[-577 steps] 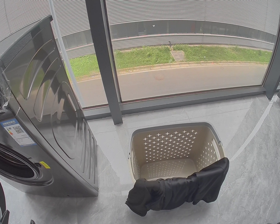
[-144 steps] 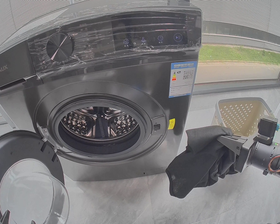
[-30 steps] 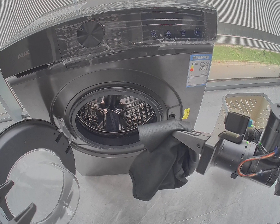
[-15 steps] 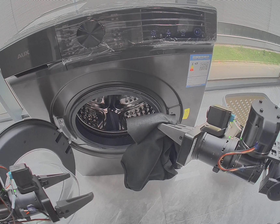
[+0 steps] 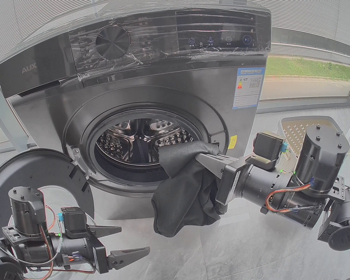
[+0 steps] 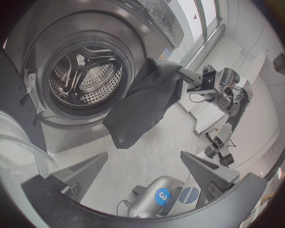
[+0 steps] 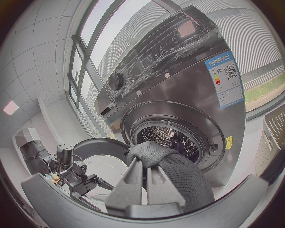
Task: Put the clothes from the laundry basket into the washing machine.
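A dark grey garment [image 5: 188, 190] hangs from my right gripper [image 5: 199, 157], which is shut on its top fold just in front of the washing machine's [image 5: 136, 76] open drum [image 5: 142, 143]. The cloth droops below the door ring toward the floor. In the right wrist view the fingers [image 7: 130, 181] pinch the garment [image 7: 178, 175] before the drum [image 7: 167, 139]. My left gripper [image 5: 133, 240] is open and holds nothing, low at the left, before the swung-open door [image 5: 35, 172]. The left wrist view shows the hanging garment [image 6: 145, 101] and the drum [image 6: 86, 77]. The cream laundry basket [image 5: 300, 128] stands right of the machine.
The round glass door [image 5: 76, 197] stands wide open at the left, close behind my left arm. Grey tiled floor [image 5: 219, 261] lies in front of the machine. Large windows run behind and to the right.
My left arm has swung in from the lower left toward the centre, gripper open. The right gripper with the garment has barely shifted since half a second ago, after advancing toward the drum.
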Robot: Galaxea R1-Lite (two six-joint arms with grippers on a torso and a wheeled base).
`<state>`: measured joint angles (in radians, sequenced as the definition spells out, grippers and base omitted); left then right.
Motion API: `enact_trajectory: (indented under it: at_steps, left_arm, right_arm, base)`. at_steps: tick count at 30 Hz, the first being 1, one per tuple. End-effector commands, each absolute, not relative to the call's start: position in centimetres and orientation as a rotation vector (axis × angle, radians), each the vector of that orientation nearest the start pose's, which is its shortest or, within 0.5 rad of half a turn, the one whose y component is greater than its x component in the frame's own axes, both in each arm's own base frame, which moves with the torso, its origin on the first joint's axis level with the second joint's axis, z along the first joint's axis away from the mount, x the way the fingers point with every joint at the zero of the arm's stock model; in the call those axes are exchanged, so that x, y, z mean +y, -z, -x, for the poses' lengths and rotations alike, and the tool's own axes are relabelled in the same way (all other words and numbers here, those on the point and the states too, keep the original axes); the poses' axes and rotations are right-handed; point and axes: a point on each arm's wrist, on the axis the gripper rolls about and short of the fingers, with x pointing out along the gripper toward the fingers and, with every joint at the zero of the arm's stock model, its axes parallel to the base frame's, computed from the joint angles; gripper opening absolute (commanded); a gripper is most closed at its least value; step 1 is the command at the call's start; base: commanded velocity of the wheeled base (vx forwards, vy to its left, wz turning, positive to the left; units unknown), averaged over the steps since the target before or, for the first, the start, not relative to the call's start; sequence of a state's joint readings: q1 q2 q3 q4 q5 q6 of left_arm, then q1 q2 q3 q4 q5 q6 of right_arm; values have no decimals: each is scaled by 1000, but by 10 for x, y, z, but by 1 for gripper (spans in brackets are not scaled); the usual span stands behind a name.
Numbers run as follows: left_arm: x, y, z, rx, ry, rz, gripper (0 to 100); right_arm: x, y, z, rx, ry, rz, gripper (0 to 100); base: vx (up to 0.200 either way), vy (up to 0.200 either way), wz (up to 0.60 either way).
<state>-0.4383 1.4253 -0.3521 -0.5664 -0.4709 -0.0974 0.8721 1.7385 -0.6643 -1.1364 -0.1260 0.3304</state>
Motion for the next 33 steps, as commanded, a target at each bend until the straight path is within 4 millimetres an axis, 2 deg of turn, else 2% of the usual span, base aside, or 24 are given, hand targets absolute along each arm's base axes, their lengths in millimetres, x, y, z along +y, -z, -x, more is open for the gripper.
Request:
enact_trajectory:
  at_steps: [1, 16, 19, 22, 26, 33]
  left_arm:
    - [-98, -115, -184, 627, 858, 97, 100]
    - [-112, -84, -207, 680, 863, 96, 100]
    - [-115, -77, -214, 676, 863, 96, 100]
    - [-123, -64, -230, 655, 852, 104, 100]
    - [-129, -58, -243, 607, 849, 121, 100]
    - [-133, -49, -253, 580, 807, 129, 100]
  right_arm:
    - [230, -184, -197, 70, -748, -344, 0]
    - [234, -186, -199, 47, -753, -353, 0]
    - [234, -185, -199, 48, -753, -352, 0]
    - [234, -186, -199, 47, -755, -353, 0]
    - [234, -186, -199, 47, -755, -353, 0]
    - [234, -185, -198, 49, -756, -352, 0]
  base:
    - [0, 0, 0]
    - [0, 0, 0]
    - [0, 0, 0]
    - [0, 0, 0]
    - [0, 0, 0]
    - [0, 0, 0]
